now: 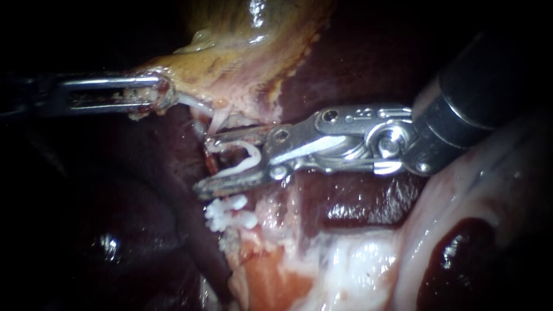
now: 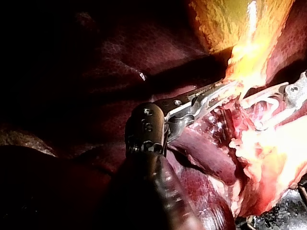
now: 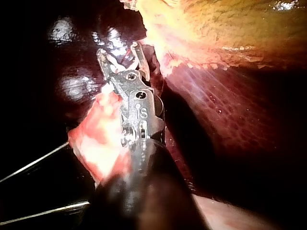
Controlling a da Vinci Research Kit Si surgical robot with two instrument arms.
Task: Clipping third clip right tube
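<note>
Endoscope view: right instrument (image 1: 203,165) has its hand spread wide, carrying an open white clip (image 1: 245,158) across the tube (image 1: 212,167), just above the seated clips (image 1: 230,213). Left instrument (image 1: 164,93) has its hand clamped on the gallbladder (image 1: 230,63) edge. I'd make sure both tips clear the tube's far side, square up, then squeeze.

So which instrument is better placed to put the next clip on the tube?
Right instrument: its jaws hold a white clip at the tube, above the placed clips. Left instrument is gripping the gallbladder.

Surgical lab: right instrument (image 1: 201,165) at bare liver (image 1: 368,75) and gallbladder (image 1: 247,46).
</note>
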